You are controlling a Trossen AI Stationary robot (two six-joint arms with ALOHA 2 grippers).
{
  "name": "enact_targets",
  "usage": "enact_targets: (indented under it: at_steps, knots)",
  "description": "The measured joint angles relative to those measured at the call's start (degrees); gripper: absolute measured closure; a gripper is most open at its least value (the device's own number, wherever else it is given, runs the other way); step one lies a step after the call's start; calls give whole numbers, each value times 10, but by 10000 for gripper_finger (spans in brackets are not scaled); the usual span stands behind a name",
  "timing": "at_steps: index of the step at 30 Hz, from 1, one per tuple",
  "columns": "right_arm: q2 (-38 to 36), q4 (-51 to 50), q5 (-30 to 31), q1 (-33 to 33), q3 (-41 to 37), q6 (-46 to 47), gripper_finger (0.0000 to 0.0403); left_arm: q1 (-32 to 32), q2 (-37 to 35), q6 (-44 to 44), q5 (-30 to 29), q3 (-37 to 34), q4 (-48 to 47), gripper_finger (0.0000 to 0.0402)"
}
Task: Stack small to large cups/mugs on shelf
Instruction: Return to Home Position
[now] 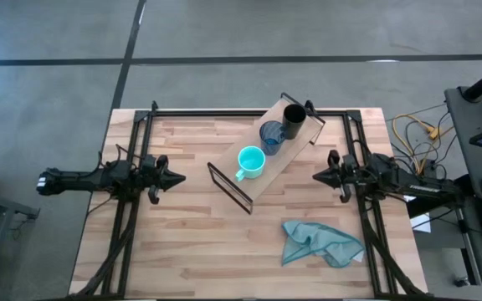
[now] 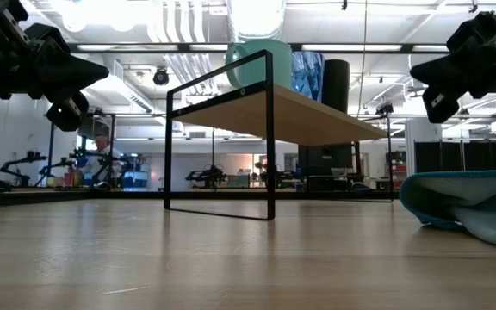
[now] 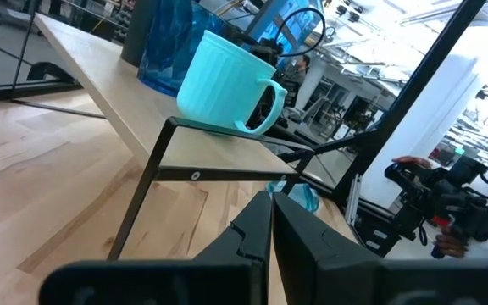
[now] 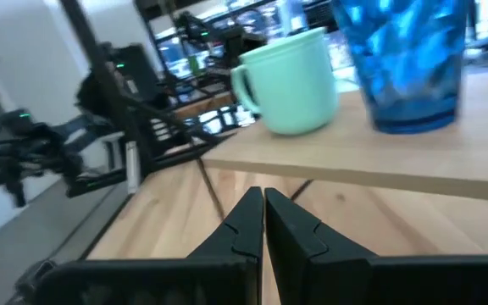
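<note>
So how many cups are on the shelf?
3, in a row on the shelf: teal mug at one end, blue cup in the middle, black cup at the other end.

- you have no text, label, brand, number or sign that can be read in any of the views.
</note>
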Motion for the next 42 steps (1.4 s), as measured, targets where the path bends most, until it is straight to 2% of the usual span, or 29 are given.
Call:
enact_targets:
  at_steps: [3, 23, 42]
  knots:
    - [-1, -2, 18, 0, 0, -3, 394, 0, 0, 0, 0, 0, 0, 402]
    - [-1, -2, 18, 0, -1, -104, 394, 0, 0, 0, 0, 0, 0, 402]
    - [18, -2, 17, 0, -1, -72, 394, 0, 0, 0, 0, 0, 0, 402]
